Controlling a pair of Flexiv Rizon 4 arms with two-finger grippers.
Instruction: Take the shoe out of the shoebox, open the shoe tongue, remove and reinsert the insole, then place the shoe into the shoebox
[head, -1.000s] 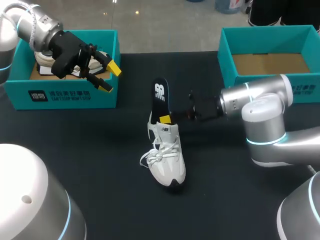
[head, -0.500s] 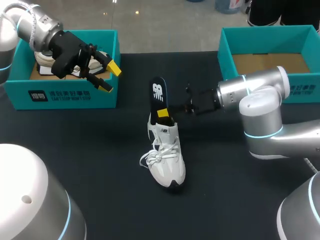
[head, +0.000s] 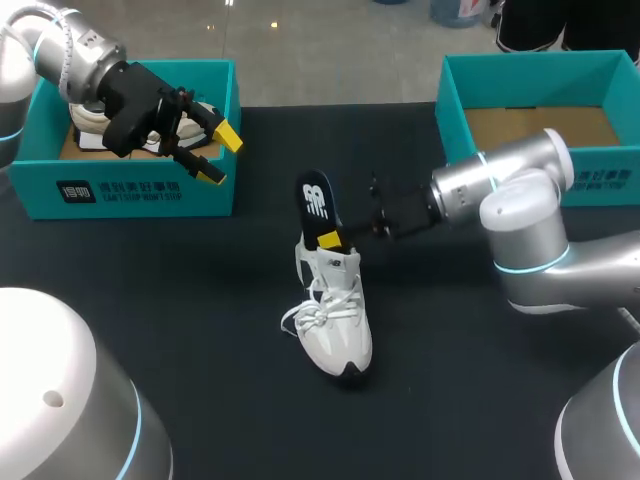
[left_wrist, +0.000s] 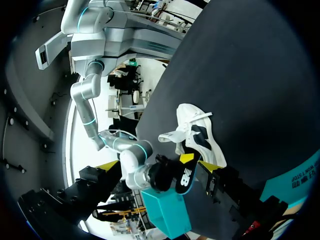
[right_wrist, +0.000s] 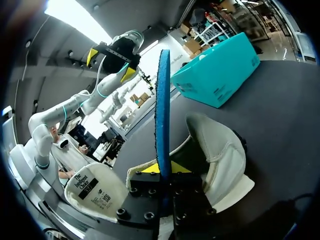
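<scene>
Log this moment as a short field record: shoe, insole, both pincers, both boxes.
shoe: white lace-up sneaker, upright on the black table, between the two boxes
insole: black foam insole, standing nearly on end, lower end at the sneaker's opening
right pincer: shut on the insole's lower part
left pincer: open, over the front wall of the left teal cardboard shoebox
other box: right teal cardboard shoebox, brown floor showing
</scene>
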